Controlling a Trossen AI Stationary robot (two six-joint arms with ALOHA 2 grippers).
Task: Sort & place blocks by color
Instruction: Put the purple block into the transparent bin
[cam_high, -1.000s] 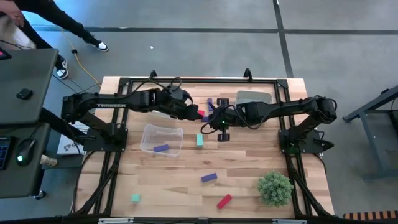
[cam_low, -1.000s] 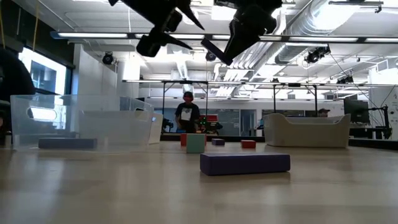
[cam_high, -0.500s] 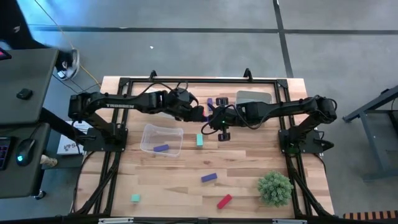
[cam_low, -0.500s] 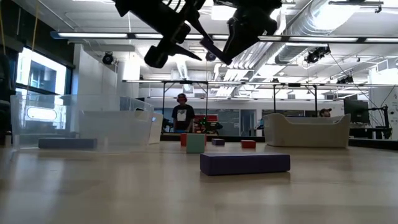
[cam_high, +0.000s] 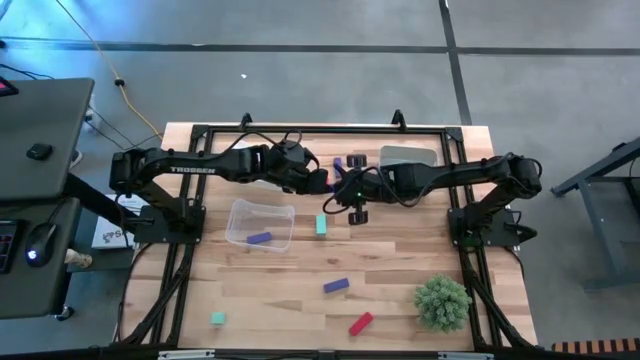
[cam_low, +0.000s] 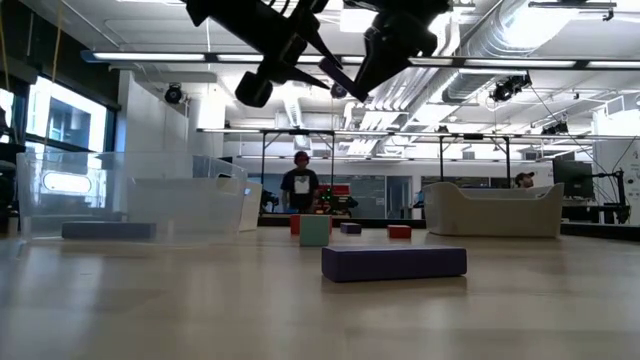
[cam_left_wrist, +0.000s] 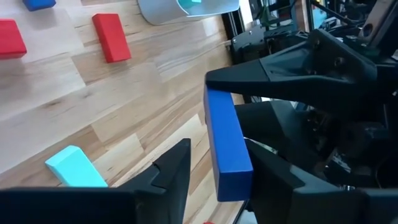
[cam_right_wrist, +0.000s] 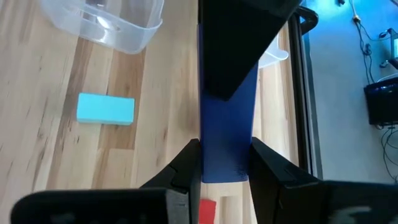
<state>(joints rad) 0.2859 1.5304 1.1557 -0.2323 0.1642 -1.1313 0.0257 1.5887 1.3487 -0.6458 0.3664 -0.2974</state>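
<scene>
High over the table's middle, my right gripper (cam_right_wrist: 225, 177) is shut on a purple-blue bar block (cam_right_wrist: 227, 137). My left gripper (cam_left_wrist: 217, 180) faces it, open, with one finger on each side of the same bar (cam_left_wrist: 227, 146). In the high view the two grippers meet, left (cam_high: 320, 183) and right (cam_high: 340, 190). On the table lie a teal block (cam_high: 321, 225), a purple one (cam_high: 336, 285), a teal one (cam_high: 217, 318) and a red one (cam_high: 360, 323). Another purple block (cam_high: 259, 238) lies in the clear bin (cam_high: 280, 212). My right gripper pinches the bar's end (cam_right_wrist: 225, 163) between its two fingers. The bar sticks out forward past them, lifted clear of the table. My left gripper's fingers (cam_left_wrist: 174, 171) straddle the bar's other end; one side shows a gap, and I cannot tell whether the other finger touches.
A grey-white bin (cam_high: 407, 157) with a teal block inside stands at the far edge, beside a purple block (cam_high: 338, 163). Red blocks (cam_left_wrist: 112, 37) lie on the wood beneath the arms. The bushy green plant (cam_high: 442, 302) sits near the right near corner.
My left gripper has barely moved, still close to my right gripper, and its open fingers now stand around the held bar. The right gripper has kept still with the bar. A person at the far left has walked out of view.
</scene>
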